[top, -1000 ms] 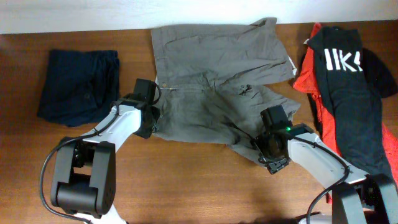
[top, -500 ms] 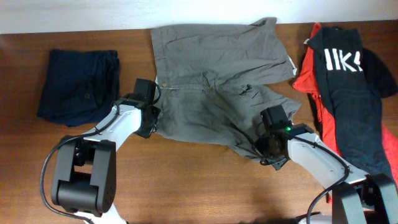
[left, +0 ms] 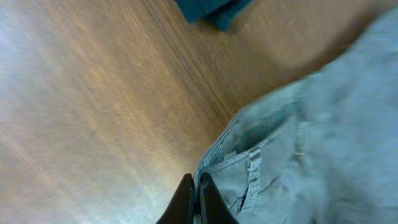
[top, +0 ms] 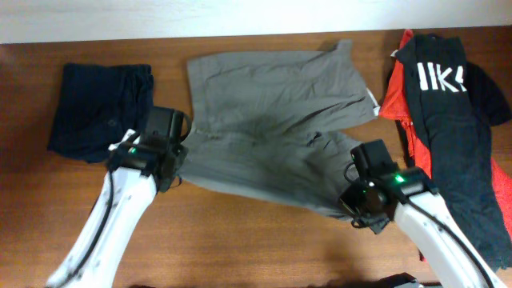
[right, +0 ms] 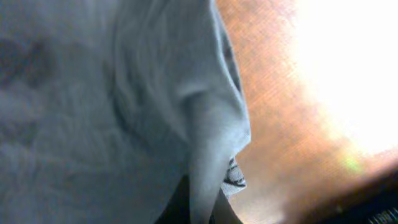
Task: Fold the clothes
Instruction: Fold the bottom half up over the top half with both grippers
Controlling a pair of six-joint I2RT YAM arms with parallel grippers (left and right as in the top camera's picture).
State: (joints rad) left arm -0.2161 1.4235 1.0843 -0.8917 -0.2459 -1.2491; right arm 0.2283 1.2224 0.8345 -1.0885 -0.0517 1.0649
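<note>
The grey-khaki trousers (top: 272,120) lie spread across the middle of the table, stretched between both arms. My left gripper (top: 178,160) is shut on their left waistband corner (left: 249,168); in the left wrist view its black fingertips (left: 186,202) pinch the cloth edge well above the wood. My right gripper (top: 352,210) is shut on the front right hem, and a fold of grey cloth (right: 202,155) runs down between its dark fingers (right: 177,205). Of the other clothes, the dark navy trousers (top: 100,108) lie folded at the far left.
A black T-shirt with white print (top: 448,104) lies over a red garment (top: 400,104) at the right edge, close to my right arm. Bare wooden table (top: 240,240) runs along the front. A pale wall borders the back edge.
Both grippers have shut on the trousers and drawn back toward the front, the left also moving left and the right moving right. The cloth is now raised at the front and more stretched.
</note>
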